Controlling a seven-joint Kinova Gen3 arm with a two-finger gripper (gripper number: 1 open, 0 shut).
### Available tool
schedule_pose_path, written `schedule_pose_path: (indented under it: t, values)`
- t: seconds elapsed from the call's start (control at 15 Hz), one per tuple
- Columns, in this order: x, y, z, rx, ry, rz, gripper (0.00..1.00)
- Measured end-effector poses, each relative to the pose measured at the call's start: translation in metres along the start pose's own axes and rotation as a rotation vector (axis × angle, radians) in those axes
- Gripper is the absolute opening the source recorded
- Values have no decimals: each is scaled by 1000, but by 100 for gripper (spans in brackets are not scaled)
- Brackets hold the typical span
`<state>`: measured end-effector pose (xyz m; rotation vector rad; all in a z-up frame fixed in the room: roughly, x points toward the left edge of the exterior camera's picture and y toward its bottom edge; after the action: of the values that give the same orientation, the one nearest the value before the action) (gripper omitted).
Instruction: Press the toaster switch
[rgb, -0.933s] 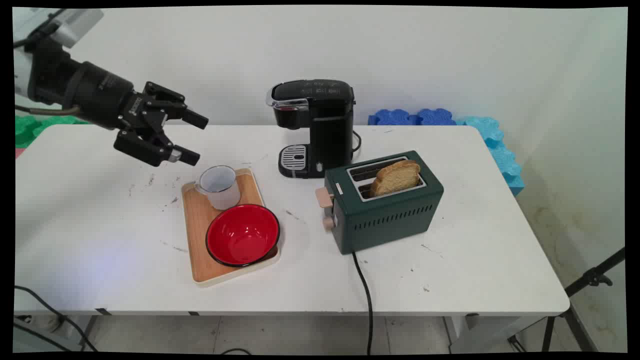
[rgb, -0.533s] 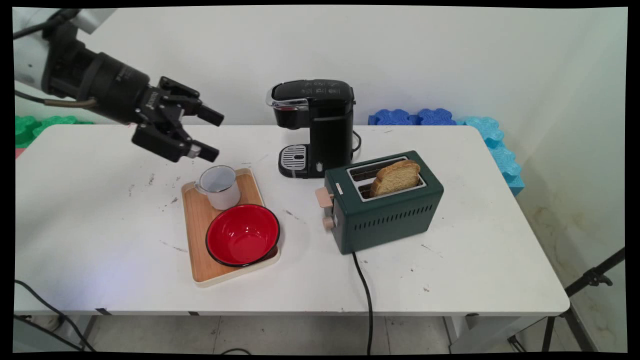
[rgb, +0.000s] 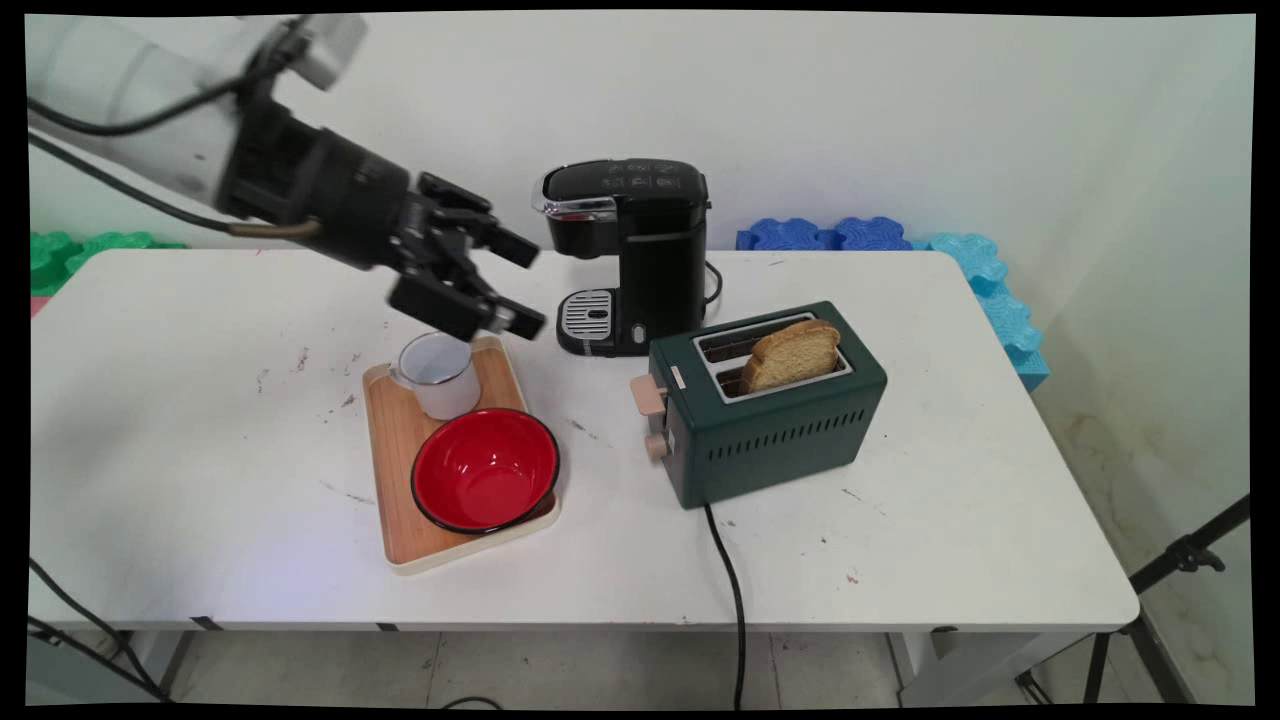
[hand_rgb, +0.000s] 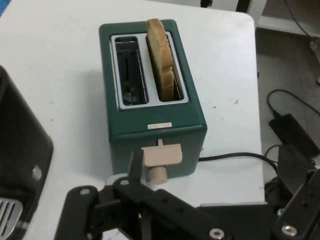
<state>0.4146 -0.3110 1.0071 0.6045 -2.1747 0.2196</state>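
Main view: hand (rgb: 528, 285) open, fingers spread apart, empty, hanging in the air above the far end of the wooden tray (rgb: 400, 455) and just left of the black coffee maker (rgb: 632, 255). Nearest thing is the white enamel mug (rgb: 438, 372), directly below the hand and standing upright on the tray's far end; no contact between them. Red bowl (rgb: 486, 469) sits on the tray's near end, touching or nearly touching the mug. Green toaster (rgb: 768, 400) stands to the right of the coffee maker, a slice of toast (rgb: 792, 354) upright in its nearer slot, farther slot bare; its black cord (rgb: 732, 590) runs off the near edge of the white table (rgb: 960, 510). Hand view: toaster (hand_rgb: 152, 97) ahead of the hand, lever end facing the camera, with beige lever (hand_rgb: 162, 155) and knob (hand_rgb: 159, 174); toast (hand_rgb: 161, 57) in the right-hand slot. Edge of the coffee maker (hand_rgb: 22, 160) at left.
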Motion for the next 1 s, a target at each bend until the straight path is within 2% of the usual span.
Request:
schedule_pose_path:
  t: [0.2, 0.27, 0.6, 1.0]
  values:
    - [2, 0, 29, 9, -13, 5, 100]
    - [1, 0, 36, 12, -18, 6, 0]
    - [-1, 1, 72, 27, -48, 25, 0]
    - [1, 5, 99, 56, -97, 39, 0]
